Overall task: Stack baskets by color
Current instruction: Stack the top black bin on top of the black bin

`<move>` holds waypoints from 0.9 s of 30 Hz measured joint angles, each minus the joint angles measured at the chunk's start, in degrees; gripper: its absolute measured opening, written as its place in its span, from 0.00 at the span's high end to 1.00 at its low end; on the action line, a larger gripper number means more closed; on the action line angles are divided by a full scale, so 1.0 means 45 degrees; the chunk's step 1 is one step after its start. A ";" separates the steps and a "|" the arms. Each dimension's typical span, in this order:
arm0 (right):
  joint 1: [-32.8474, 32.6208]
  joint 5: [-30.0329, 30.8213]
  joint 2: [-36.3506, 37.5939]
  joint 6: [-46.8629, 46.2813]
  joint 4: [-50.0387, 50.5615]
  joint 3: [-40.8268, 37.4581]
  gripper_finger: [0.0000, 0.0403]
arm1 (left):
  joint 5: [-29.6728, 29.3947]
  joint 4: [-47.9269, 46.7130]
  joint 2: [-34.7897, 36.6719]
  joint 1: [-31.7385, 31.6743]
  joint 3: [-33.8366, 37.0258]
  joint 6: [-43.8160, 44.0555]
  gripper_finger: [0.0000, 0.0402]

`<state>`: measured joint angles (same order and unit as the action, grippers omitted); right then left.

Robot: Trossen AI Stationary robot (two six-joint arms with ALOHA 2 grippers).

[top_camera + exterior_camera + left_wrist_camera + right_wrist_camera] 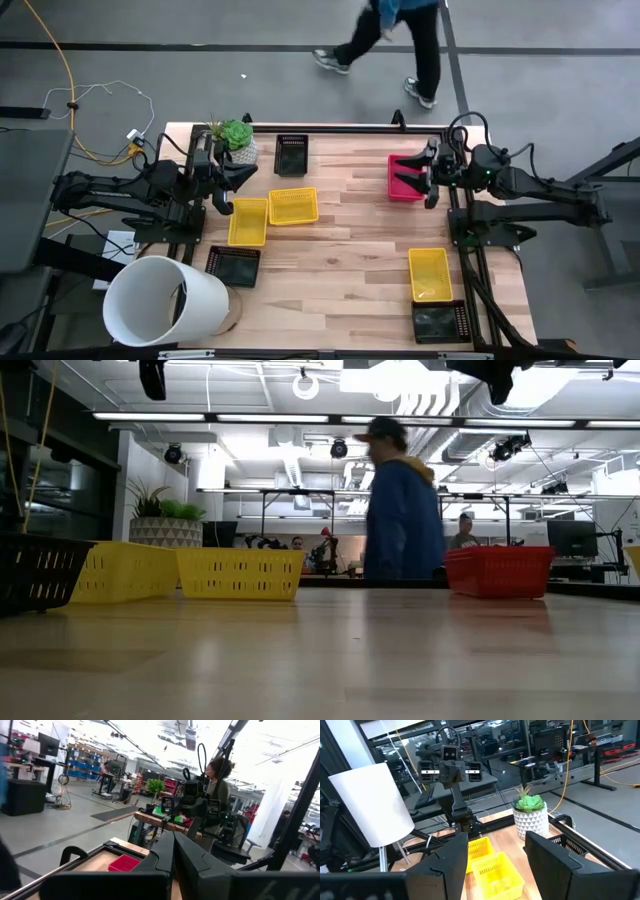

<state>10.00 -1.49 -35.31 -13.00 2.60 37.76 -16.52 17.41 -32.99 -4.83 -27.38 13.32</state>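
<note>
On the wooden table the baskets lie spread out, none stacked. The red basket sits near the far right edge, and the right gripper hangs just beside it with its fingers partly apart and holding nothing. The left gripper is at the far left side, above the table, with its two fingers pressed together and empty.

Two yellow baskets lie close together just in front of the left gripper. A third yellow basket is near the right front, and a black basket is touching its front end. Another black basket lies at the left front, and one more black basket is at the far edge, near the plant in a white pot.

A big white cylinder lies at the left front corner. Behind the table a person in a blue jacket walks by.

I can read no writing or brand on anything.
</note>
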 joint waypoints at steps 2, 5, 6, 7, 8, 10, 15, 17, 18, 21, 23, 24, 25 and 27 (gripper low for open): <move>0.0005 0.0018 0.0000 0.0002 -0.0062 0.0000 0.54 | 0.0119 0.0000 0.0000 0.0002 0.0000 -0.0005 1.00; 0.0005 0.0042 0.0000 -0.0135 -0.0088 0.0000 0.54 | 0.0211 -0.0005 0.0000 0.0002 0.0000 -0.0005 1.00; 0.0005 0.0042 0.0000 -0.0319 -0.0099 0.0000 0.54 | 0.0211 0.0000 0.0000 0.0002 0.0000 0.0002 1.00; 0.0005 0.0042 0.0005 -0.0445 -0.0113 0.0000 0.54 | 0.0203 -0.0109 -0.0021 0.0002 -0.0047 0.0029 1.00; 0.0005 0.0042 0.0005 -0.0545 -0.0119 0.0000 0.54 | 0.0175 -0.0522 -0.0140 0.0002 -0.0264 0.0125 1.00; 0.0003 0.0042 0.0000 -0.0571 -0.0119 0.0000 0.54 | 0.0171 -0.2003 -0.0550 0.0014 -0.1060 0.0310 0.98; 0.0005 0.0042 0.0000 -0.0629 -0.0124 0.0000 0.54 | 0.1081 -0.7789 -0.2440 0.0230 -0.3718 0.0022 0.84; 0.0005 0.0042 0.0002 -0.0892 -0.0121 0.0000 0.54 | 0.1802 -1.0148 -0.3277 0.0422 -0.4687 -0.0007 0.77; 0.0005 0.0047 0.0000 -0.1009 -0.0119 0.0000 0.54 | 0.2205 -1.1165 -0.3664 0.0535 -0.5080 -0.0046 0.73; 0.0005 0.0047 0.0000 -0.1028 -0.0114 0.0000 0.54 | 0.3203 -1.3388 -0.4726 0.1024 -0.5694 -0.0214 0.63; 0.0005 0.0047 0.0000 -0.1023 -0.0100 0.0000 0.54 | 0.3853 -1.3924 -0.5330 0.1532 -0.5717 -0.0064 0.57; 0.0005 0.0047 0.0005 -0.1013 -0.0076 0.0000 0.54 | 0.4198 -1.4168 -0.5609 0.1819 -0.5717 -0.0022 0.55; 0.0005 0.0052 0.0002 -0.1013 -0.0053 0.0000 0.54 | 0.4529 -1.4341 -0.5909 0.2135 -0.5717 -0.0015 0.53; 0.0005 0.0052 0.0002 -0.1008 -0.0051 0.0000 0.54 | 0.4864 -1.4669 -0.6545 0.2859 -0.5717 -0.0010 0.50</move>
<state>10.02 -1.26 -35.30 -17.54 2.37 37.76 5.37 -48.60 -62.45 8.04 -53.10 13.28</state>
